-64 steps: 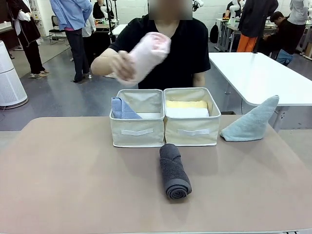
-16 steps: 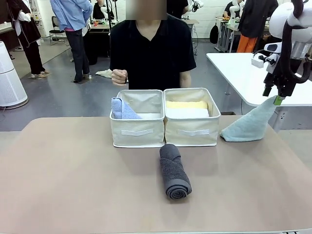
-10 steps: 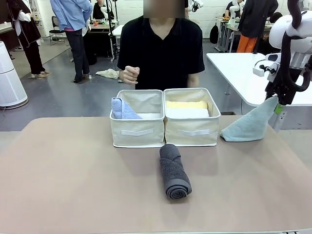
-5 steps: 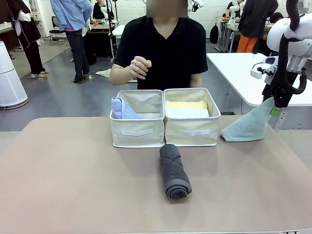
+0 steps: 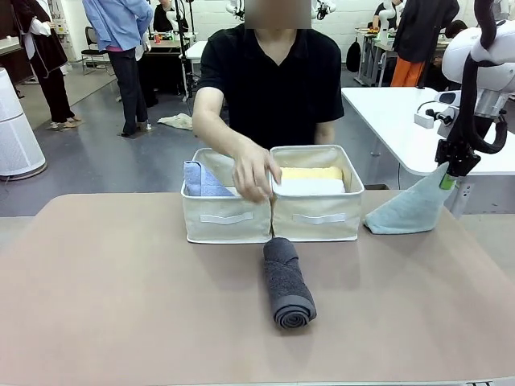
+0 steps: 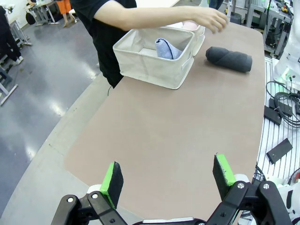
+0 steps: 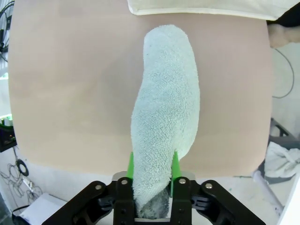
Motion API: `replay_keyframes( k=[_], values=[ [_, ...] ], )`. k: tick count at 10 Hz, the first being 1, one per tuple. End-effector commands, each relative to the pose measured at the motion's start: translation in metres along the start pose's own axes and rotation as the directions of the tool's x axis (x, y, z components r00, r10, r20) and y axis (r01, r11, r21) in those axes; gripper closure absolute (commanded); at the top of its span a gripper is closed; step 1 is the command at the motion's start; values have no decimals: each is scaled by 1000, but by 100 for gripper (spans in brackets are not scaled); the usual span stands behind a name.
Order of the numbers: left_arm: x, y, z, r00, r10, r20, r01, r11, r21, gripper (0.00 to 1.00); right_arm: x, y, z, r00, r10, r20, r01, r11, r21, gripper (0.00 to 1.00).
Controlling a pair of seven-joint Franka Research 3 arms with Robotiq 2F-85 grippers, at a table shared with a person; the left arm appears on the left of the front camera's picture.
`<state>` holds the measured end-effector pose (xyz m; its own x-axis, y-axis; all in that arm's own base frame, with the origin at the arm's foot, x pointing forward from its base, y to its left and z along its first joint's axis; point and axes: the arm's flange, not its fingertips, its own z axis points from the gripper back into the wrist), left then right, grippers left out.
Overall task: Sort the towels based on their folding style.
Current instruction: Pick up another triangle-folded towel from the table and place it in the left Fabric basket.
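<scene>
A pale teal-grey triangle-fold towel [image 5: 410, 205] stands on the table at the right. My right gripper [image 5: 447, 178] is shut on its top tip. In the right wrist view the green pads [image 7: 131, 165] pinch that towel [image 7: 164, 117], which hangs down to the table. A dark grey rolled towel [image 5: 288, 281] lies in front of the two cream bins. The left bin [image 5: 226, 217] holds a periwinkle triangle towel [image 5: 201, 178]. The right bin [image 5: 318, 215] holds a yellow roll [image 5: 310, 172] and a white roll [image 5: 314, 186]. My left gripper [image 6: 168, 176] hangs open over the table's near corner, holding nothing.
The person's hand [image 5: 253, 173] reaches down over the bins' shared wall. The left wrist view shows the same hand [image 6: 211, 18], the nearer bin [image 6: 150, 68] and the dark roll [image 6: 228, 58]. A white table [image 5: 418, 121] stands behind the right arm.
My right gripper has shut on the tip of the teal-grey towel. The person's hand has come down from chest height onto the bins.
</scene>
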<state>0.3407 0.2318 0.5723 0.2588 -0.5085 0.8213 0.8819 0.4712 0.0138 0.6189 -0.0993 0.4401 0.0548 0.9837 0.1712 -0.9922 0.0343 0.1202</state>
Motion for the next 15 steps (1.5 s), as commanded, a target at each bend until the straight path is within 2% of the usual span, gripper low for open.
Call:
replay_keyframes(
  k=[1, 3, 4, 7, 10, 12, 15],
  values=[
    [0, 0, 1, 1000, 2, 10, -2, 1000, 2, 0, 1, 9, -1, 999, 27, 17, -27, 1000, -11, 100],
    [0, 0, 1, 1000, 2, 10, -2, 1000, 2, 0, 3, 21, 13, 999, 30, -19, -30, 999, -25, 100],
    [0, 0, 1, 1000, 2, 10, -2, 1000, 2, 0, 7, 39, 32, 997, 16, -73, -19, 999, -47, 100],
    [0, 0, 1, 1000, 2, 10, -2, 1000, 2, 0, 27, 122, 128, 985, 3, -171, -26, 990, -136, 100],
    [0, 0, 1, 1000, 2, 10, -2, 1000, 2, 0, 46, 180, 202, 987, -23, -160, -12, 976, -216, 100],
    [0, 0, 1, 1000, 2, 10, -2, 1000, 2, 0, 63, 198, 221, 994, -3, -106, -20, 975, -220, 100],
    [0, 0, 1, 1000, 2, 10, -2, 1000, 2, 0, 106, 195, 209, 994, 57, -96, -74, 979, -189, 100]
  ],
)
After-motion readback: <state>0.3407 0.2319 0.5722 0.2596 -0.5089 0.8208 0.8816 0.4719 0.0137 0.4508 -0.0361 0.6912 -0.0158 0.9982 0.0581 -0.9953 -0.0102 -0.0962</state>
